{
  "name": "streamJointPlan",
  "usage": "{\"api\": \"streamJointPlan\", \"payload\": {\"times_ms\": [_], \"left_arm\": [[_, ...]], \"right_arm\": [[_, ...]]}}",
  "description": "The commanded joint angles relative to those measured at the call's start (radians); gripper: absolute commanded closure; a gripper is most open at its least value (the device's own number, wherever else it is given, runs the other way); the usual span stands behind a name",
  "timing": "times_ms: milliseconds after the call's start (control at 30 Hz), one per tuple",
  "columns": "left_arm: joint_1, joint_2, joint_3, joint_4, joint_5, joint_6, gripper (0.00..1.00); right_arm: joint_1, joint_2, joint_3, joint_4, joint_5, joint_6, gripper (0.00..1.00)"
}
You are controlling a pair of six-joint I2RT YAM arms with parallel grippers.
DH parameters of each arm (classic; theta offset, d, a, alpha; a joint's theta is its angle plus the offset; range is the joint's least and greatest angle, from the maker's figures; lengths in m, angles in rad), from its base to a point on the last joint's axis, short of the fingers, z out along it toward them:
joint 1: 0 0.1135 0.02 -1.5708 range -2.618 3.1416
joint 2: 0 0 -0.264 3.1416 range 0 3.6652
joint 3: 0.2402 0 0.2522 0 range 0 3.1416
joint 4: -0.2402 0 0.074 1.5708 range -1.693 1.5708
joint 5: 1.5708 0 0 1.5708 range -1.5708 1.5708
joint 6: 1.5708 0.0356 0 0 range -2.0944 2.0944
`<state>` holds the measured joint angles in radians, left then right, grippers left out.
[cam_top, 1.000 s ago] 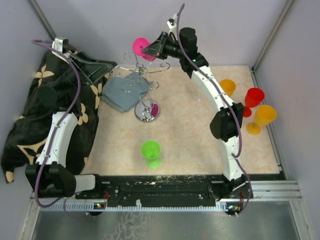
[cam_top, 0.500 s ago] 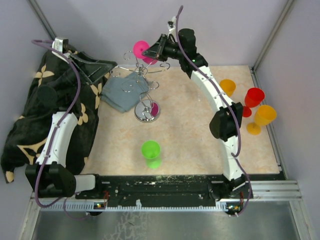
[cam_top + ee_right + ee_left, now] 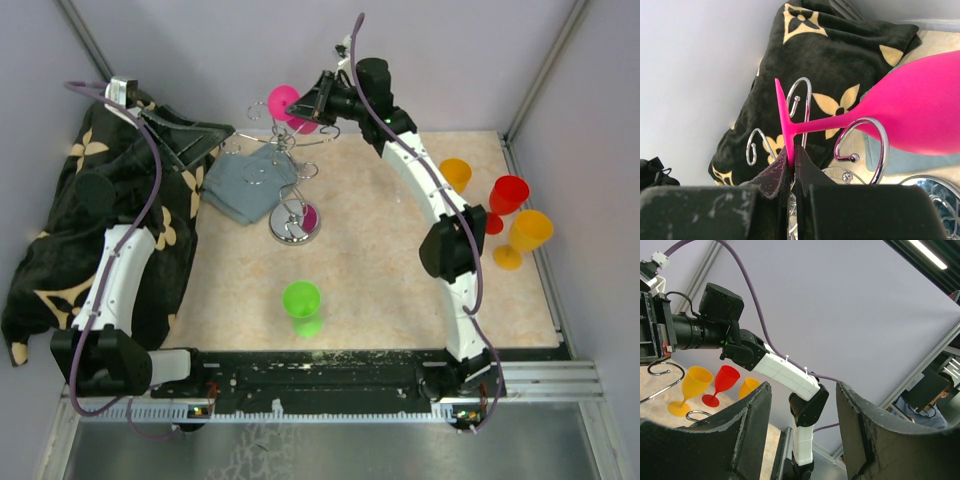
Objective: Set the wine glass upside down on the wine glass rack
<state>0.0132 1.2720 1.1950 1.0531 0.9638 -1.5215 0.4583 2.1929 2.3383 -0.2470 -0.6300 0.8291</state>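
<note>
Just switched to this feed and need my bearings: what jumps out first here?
The pink wine glass, pinched by its foot in the shut right gripper, hangs upside down at the top of the wine glass rack at the back of the workspace, its stem close to the curled loops. The left gripper hangs open over the black flowered blanket at the left.
</note>
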Motion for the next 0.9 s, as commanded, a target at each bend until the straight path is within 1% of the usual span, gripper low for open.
{"api": "streamJointPlan", "payload": {"times_ms": [0,500,733,867], "left_arm": [[0.004,-0.029,-0.007,0.021,0.01,0.004,0.4],[0.004,-0.037,-0.015,0.02,0.009,0.002,0.4],[0.005,-0.042,-0.017,0.017,0.011,0.004,0.4],[0.004,-0.042,-0.016,0.015,0.01,0.001,0.4]], "right_arm": [[0.004,-0.097,0.031,0.024,0.002,-0.022,1.0],[-0.006,-0.128,-0.007,-0.003,-0.011,-0.024,1.0],[-0.012,-0.096,0.05,-0.065,-0.018,-0.033,1.0],[-0.015,-0.095,0.053,-0.078,-0.022,-0.033,1.0]]}}
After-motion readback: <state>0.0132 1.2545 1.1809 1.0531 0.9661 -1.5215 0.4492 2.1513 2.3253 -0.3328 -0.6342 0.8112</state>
